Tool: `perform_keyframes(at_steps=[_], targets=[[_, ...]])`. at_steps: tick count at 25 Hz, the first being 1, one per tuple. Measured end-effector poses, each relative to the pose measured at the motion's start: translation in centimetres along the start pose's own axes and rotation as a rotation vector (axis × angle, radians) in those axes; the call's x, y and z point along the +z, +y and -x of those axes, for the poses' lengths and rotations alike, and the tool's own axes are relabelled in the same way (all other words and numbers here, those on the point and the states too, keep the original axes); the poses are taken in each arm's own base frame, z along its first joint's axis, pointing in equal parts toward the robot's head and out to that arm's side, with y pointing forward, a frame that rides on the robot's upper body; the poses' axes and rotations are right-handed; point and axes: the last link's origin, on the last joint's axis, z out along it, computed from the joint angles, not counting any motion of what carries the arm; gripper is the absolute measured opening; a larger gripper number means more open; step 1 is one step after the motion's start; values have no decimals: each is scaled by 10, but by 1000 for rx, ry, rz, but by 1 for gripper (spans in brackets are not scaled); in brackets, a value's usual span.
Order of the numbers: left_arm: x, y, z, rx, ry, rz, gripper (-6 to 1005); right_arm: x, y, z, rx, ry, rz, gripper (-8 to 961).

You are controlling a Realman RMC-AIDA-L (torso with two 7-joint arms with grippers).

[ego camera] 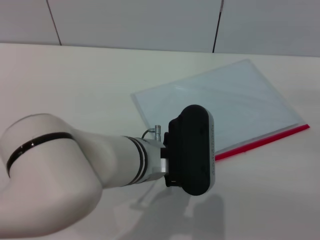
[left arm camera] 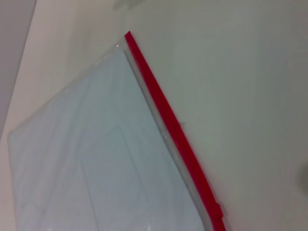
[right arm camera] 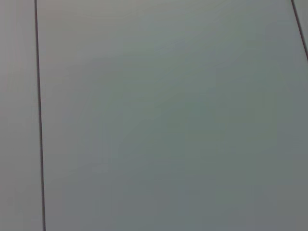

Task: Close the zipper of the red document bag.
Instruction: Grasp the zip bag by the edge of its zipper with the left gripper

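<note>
The red document bag [ego camera: 220, 100] lies flat on the white table, a pale blue-grey translucent pouch turned at an angle. Its zipper [ego camera: 265, 140] is the bright red strip along the long edge nearest me. My left arm reaches in from the left, and its black wrist housing [ego camera: 192, 150] hangs above the bag's near left corner, hiding that end of the zipper. The left wrist view looks down on the bag [left arm camera: 86, 159] and the zipper [left arm camera: 168, 125], with a small bump on the strip [left arm camera: 219, 209] near one end. My right gripper is out of view.
The white table [ego camera: 75, 85] spreads around the bag, with a panelled wall [ego camera: 135, 20] behind it. The right wrist view shows only grey wall panels [right arm camera: 168, 120] with dark seams.
</note>
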Motion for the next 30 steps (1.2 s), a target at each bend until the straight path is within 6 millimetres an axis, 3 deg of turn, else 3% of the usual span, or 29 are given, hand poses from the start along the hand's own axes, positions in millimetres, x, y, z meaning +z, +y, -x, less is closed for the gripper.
perform_keyframes(at_steps=[24,30], targets=[[39,-4,34,-10,73,-131,650,0,1,0,0,-3,4,885],[42,-2,34,-8,102,-152,644,0,1,1,1,-6,6,884]])
